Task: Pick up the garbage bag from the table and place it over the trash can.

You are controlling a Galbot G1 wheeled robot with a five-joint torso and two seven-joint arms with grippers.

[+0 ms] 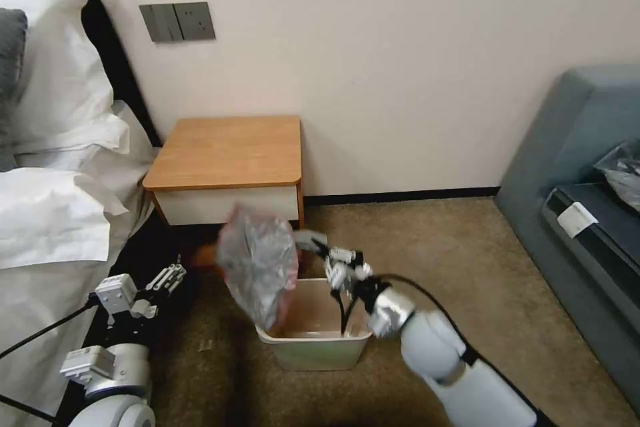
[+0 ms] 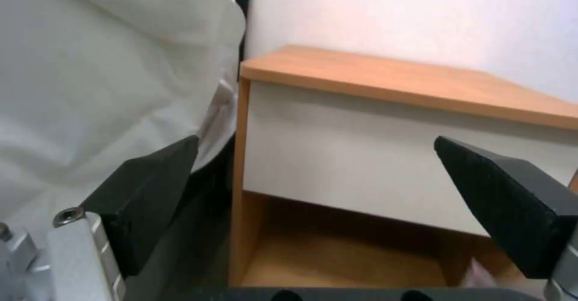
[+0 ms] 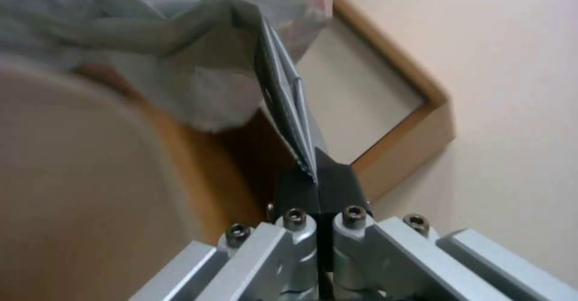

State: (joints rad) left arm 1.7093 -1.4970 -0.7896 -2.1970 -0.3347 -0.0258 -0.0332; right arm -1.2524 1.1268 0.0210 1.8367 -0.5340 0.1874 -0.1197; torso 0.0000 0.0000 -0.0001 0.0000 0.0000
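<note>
Right pincer clenched on the garbage bag above the trash can; left pincer spread wide

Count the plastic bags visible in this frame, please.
2. The garbage bag hangs from the right gripper, jaws shut on it, above the trash can. A darker grey bag lies on the blue-grey sofa at far right, partly cut off.

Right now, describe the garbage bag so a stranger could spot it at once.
Find the square light-brown wooden nightstand against the wall beside the bed. On the carpet in front of it stands a pale green plastic trash can. Hanging above the can's left edge, pinched in the right claw, is the garbage bag: crinkly silvery-grey film with pinkish edges.
</note>
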